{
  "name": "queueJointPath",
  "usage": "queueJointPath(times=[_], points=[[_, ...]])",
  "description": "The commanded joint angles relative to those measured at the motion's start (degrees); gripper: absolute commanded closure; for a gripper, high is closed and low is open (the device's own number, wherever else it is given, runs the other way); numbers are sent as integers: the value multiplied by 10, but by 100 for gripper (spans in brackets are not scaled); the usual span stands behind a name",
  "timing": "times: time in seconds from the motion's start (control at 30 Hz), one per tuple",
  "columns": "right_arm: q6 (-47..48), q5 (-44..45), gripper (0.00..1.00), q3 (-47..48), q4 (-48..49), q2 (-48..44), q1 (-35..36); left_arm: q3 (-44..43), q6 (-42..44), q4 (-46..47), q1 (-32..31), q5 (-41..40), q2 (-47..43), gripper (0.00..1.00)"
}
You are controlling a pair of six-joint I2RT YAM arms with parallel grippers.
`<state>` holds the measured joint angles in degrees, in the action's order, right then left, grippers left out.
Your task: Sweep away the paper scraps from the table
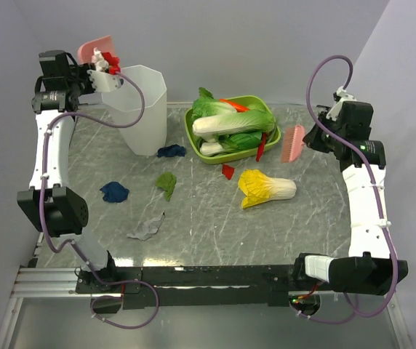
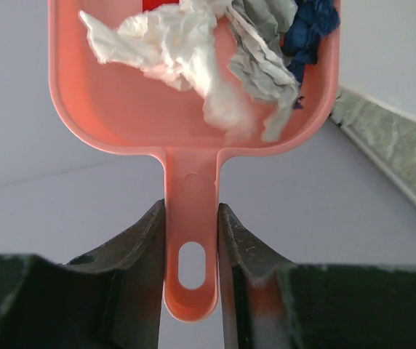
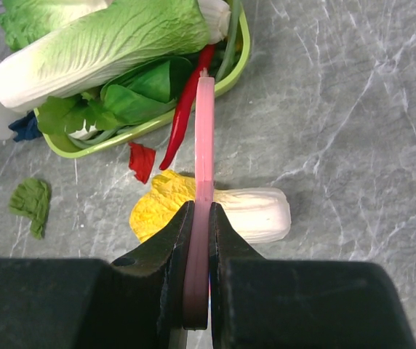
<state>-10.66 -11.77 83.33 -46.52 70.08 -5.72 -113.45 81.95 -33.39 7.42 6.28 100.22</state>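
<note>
My left gripper (image 1: 96,69) (image 2: 191,218) is shut on the handle of a pink dustpan (image 1: 92,49) (image 2: 121,109), held high at the far left beside the white bin. The pan holds white (image 2: 172,43), grey (image 2: 262,51), dark blue (image 2: 310,25) and red scraps. On the table (image 1: 324,203) lie paper scraps: dark blue (image 1: 171,151), blue (image 1: 114,192), green (image 1: 166,183) (image 3: 32,203), white-grey (image 1: 147,227) and red (image 1: 228,171) (image 3: 142,161). My right gripper (image 1: 310,138) (image 3: 199,218) is shut on a pink brush (image 1: 293,143) (image 3: 204,145), held above the table right of the tray.
A tall white bin (image 1: 144,109) stands at the back left. A green oval tray (image 1: 268,109) (image 3: 241,73) holds toy greens and a red chilli (image 1: 260,149) (image 3: 186,109). A yellow-and-white toy cabbage (image 1: 266,187) (image 3: 255,214) lies below the brush.
</note>
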Motion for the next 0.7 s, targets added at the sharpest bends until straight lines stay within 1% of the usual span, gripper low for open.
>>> queueJointPath(times=[0.0, 0.1, 0.13, 0.17, 0.23, 0.3, 0.37, 0.57, 0.6, 0.67], points=[[-16, -13, 100, -3, 23, -26, -11, 34, 101, 68, -2, 6, -53, 99], [-16, -16, 100, -4, 23, -27, -13, 92, 147, 131, -3, 10, -83, 99], [-16, -17, 100, -4, 23, -27, -16, 133, 154, 168, -2, 24, -92, 99], [-16, -18, 100, -5, 24, -28, -17, 148, 167, 214, -2, 29, -100, 99], [-17, -19, 100, -8, 23, -29, -19, 170, 174, 230, -4, 40, -115, 99], [-19, -21, 100, -10, 22, -30, -20, 181, 166, 250, -5, 56, -126, 99], [-20, -24, 100, -12, 22, -31, -23, 196, 160, 272, -4, 54, -129, 99], [-25, -30, 100, -12, 23, -28, -27, 210, 137, 285, -7, 45, -137, 99], [-26, -30, 100, -12, 23, -28, -27, 213, 130, 309, -7, 42, -137, 99], [-27, -33, 100, -12, 23, -25, -28, 213, 96, 324, -9, 39, -137, 99]])
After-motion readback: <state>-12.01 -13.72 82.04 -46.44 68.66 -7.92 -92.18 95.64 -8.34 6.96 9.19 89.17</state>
